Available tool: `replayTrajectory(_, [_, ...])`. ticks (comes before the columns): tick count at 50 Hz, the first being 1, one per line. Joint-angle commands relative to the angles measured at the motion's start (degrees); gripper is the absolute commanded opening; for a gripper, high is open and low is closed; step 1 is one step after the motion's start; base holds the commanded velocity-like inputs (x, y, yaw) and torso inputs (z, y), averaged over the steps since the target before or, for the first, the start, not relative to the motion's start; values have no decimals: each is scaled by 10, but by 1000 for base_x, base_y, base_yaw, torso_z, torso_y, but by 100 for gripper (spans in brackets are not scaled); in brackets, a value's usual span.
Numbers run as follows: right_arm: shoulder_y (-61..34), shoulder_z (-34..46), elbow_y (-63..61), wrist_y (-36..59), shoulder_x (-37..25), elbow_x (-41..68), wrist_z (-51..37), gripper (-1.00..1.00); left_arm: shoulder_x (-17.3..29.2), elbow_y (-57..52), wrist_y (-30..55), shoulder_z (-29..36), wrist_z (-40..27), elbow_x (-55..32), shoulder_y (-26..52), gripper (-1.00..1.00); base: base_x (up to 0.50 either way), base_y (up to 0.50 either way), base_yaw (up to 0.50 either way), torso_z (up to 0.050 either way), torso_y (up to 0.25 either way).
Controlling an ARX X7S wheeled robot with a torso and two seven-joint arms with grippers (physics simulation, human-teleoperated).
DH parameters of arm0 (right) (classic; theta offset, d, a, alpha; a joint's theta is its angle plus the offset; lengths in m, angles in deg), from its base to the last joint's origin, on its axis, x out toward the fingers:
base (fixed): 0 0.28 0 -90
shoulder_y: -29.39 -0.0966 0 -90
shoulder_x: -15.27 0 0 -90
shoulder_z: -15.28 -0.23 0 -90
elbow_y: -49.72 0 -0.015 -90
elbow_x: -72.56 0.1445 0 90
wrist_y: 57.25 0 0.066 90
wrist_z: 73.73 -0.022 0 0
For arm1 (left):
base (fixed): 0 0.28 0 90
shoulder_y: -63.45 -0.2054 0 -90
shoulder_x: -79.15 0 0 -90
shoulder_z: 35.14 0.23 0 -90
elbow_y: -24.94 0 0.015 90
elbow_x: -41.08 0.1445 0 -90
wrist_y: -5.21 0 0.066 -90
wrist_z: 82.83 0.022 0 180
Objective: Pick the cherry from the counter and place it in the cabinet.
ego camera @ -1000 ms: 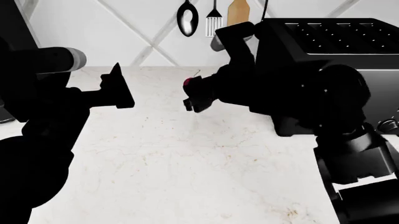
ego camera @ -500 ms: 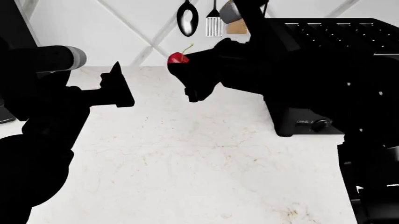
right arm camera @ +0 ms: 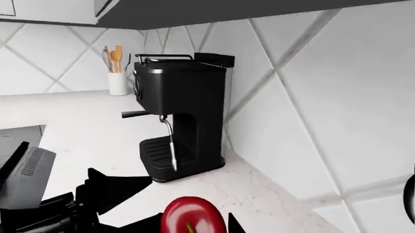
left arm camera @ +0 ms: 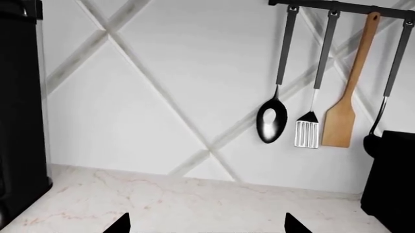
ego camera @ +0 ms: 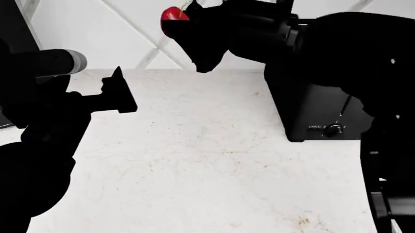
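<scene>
The cherry (ego camera: 170,14) is glossy red with a thin stem and hangs high above the counter (ego camera: 194,160), well in front of the tiled back wall. My right gripper (ego camera: 178,20) is shut on it. In the right wrist view the cherry (right arm camera: 192,216) fills the gap between the two dark fingertips of the right gripper (right arm camera: 192,229). My left gripper (ego camera: 122,91) hovers over the counter's left part, open and holding nothing. Its tips frame bare counter (left arm camera: 194,199) around the left gripper (left arm camera: 207,228). A cabinet's dark underside (right arm camera: 227,9) shows overhead in the right wrist view.
A black toaster (ego camera: 324,97) stands at the counter's right, under my right arm. A spoon, slotted turner and wooden spatula (left arm camera: 340,116) hang from a wall rail. A black coffee machine (right arm camera: 181,131) and a utensil pot (right arm camera: 116,82) stand by the wall.
My right gripper has risen from the counter with the cherry, going up and slightly left. The left arm has stayed where it was.
</scene>
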Motion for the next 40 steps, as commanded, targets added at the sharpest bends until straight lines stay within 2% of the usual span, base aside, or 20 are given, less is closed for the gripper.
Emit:
replayTrajectory(1, [-19, -14, -9, -16, -1, 9, 22, -100, 1, 0, 1, -3, -9, -7, -2, 100, 0, 0, 0, 0, 0])
replayTrajectory(23, [-79, -92, 14, -72, 23, 44, 5, -100, 5, 4, -3, -6, -20, -21, -2, 100, 0, 0, 0, 0, 0])
replayTrajectory(40, [-110, -114, 15, -91, 26, 55, 1, -100, 9, 7, -13, -1, -23, -26, -4, 100, 0, 0, 0, 0, 0])
